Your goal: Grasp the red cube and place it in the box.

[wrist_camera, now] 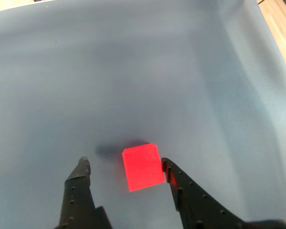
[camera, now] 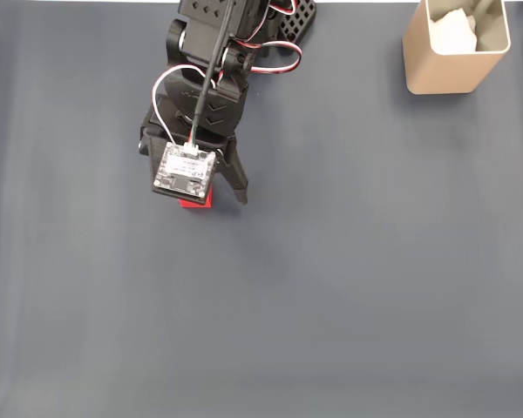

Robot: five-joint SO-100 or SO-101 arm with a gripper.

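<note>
The red cube (wrist_camera: 143,168) lies on the dark grey mat between my gripper's (wrist_camera: 124,164) two black fingers. The gripper is open: the right finger (wrist_camera: 174,179) is close against the cube's right side, and a gap separates the left finger (wrist_camera: 81,174) from the cube. In the fixed view the wrist camera board covers most of the cube (camera: 196,202), so only a red edge peeks out below it, and the gripper (camera: 207,202) stands over it at upper left of centre. The beige box (camera: 444,74) stands in the far top right corner, well away from the arm.
The arm, with red and white wires, reaches in over the top centre of the mat (camera: 331,287). Something white lies inside the box. A wooden floor strip (wrist_camera: 283,28) shows past the mat's right edge in the wrist view.
</note>
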